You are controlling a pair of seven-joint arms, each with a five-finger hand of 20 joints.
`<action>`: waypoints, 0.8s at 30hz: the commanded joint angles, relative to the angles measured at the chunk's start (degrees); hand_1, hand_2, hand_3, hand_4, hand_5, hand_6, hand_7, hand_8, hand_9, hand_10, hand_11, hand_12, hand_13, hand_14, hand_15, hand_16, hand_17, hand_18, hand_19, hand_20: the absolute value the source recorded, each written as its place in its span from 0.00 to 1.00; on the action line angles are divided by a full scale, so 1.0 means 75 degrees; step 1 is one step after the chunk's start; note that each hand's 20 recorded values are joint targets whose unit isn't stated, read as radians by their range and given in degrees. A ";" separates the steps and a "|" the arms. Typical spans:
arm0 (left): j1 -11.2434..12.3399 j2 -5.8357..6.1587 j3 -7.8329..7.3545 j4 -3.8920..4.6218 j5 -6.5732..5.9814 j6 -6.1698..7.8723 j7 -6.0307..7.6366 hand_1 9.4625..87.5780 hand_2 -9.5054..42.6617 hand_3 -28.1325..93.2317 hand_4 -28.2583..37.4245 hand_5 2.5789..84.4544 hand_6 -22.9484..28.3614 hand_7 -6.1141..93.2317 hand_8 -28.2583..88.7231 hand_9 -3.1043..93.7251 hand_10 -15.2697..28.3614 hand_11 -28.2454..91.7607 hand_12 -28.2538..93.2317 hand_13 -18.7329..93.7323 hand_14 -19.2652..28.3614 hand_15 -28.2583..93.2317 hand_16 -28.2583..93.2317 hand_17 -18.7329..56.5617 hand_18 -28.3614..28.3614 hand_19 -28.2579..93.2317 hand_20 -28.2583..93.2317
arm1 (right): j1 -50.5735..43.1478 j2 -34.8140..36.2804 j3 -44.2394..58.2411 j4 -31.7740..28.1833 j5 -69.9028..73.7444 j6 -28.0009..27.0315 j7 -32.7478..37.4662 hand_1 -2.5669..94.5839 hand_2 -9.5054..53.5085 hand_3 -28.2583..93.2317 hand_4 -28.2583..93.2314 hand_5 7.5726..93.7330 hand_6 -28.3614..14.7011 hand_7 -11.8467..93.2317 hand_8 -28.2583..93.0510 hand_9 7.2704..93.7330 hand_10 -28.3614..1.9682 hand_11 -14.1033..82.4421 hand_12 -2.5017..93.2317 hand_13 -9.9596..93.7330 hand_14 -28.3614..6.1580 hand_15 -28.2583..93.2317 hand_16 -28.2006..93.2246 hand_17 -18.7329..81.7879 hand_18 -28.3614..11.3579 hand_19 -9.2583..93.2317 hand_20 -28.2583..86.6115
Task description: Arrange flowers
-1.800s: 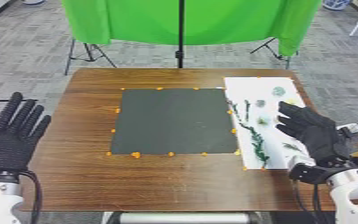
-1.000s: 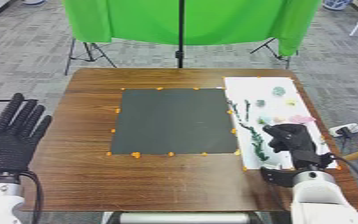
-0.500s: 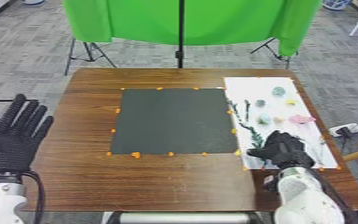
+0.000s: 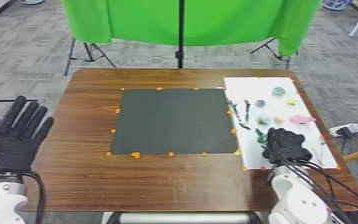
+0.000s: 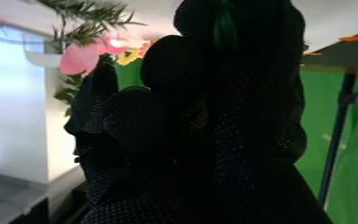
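Head view: set high, facing forward and down; tabletop at middle range, green cloth across upper frame. Right wrist view: very close, looking along the right hand. Both share that hand, the pink flower, the cloth.

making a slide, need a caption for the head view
The robot's right hand over a white sheet of flowers and greenery, beside a dark mat.

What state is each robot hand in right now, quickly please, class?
Left hand: open, fingers straight, holding nothing.
Right hand: closed on the green sprig, over the white sheet.
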 commanded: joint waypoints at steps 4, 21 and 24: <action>0.0244 0.0005 -0.0011 0.0027 -0.0367 0.0024 0.0130 0.18 0.42 0.82 0.00 0.45 0.61 0.13 0.17 0.38 0.66 0.33 0.30 0.39 0.64 0.29 0.23 0.16 0.72 0.43 0.31 | 0.0162 0.0015 -0.0283 -0.1831 0.2541 0.1830 0.0606 0.97 0.00 0.00 0.63 0.93 0.57 0.35 0.42 0.89 0.42 0.58 0.53 0.76 0.31 0.86 0.55 0.51 0.00 0.90 0.65; 0.0093 0.0405 0.0372 -0.0072 -0.0326 0.0549 0.0314 0.18 0.41 0.83 0.00 0.46 0.61 0.13 0.16 0.38 0.66 0.33 0.30 0.39 0.64 0.29 0.23 0.16 0.71 0.43 0.31 | 0.4391 -0.2589 -0.3651 0.1469 0.4360 0.0772 0.0874 0.94 0.00 0.00 0.68 0.87 0.58 0.43 0.42 0.83 0.43 0.65 0.52 0.75 0.31 0.88 0.55 0.51 0.00 0.92 0.64; -0.0031 0.0535 0.0503 -0.0064 -0.0389 0.0644 0.0379 0.18 0.41 0.83 0.00 0.47 0.62 0.14 0.17 0.39 0.67 0.34 0.30 0.40 0.65 0.30 0.23 0.16 0.72 0.43 0.31 | 0.4604 -0.2965 -0.3926 0.2046 0.4048 0.0553 0.0833 0.94 0.00 0.00 0.68 0.85 0.59 0.46 0.40 0.83 0.43 0.66 0.53 0.75 0.31 0.88 0.55 0.51 0.00 0.92 0.64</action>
